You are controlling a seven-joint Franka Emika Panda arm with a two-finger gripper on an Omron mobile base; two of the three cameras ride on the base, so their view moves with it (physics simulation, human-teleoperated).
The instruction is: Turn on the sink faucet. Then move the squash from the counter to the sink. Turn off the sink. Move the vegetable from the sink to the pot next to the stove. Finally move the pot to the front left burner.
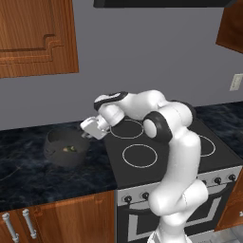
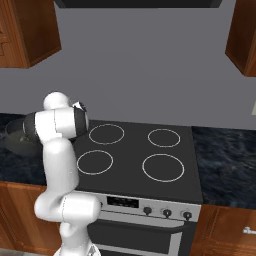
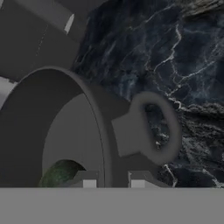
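Squash (image 3: 59,174) lies inside the pot (image 1: 66,147), showing as a dark green shape low in the hand view and as small flecks on the pot floor in the left base view. You may take the washing steps and the transfer to the pot as done, judging from where it lies now. The pot stands on the counter (image 1: 28,175) just left of the stove (image 2: 145,170), so the last step is not yet done. Your gripper (image 3: 113,178) sits at the pot's near wall, jaws open across the rim (image 3: 98,131), one tip inside and one outside, beside the loop handle (image 3: 157,127). What remains, in my judgement, is carrying the pot onto the front left burner (image 1: 139,155), which stands bare.
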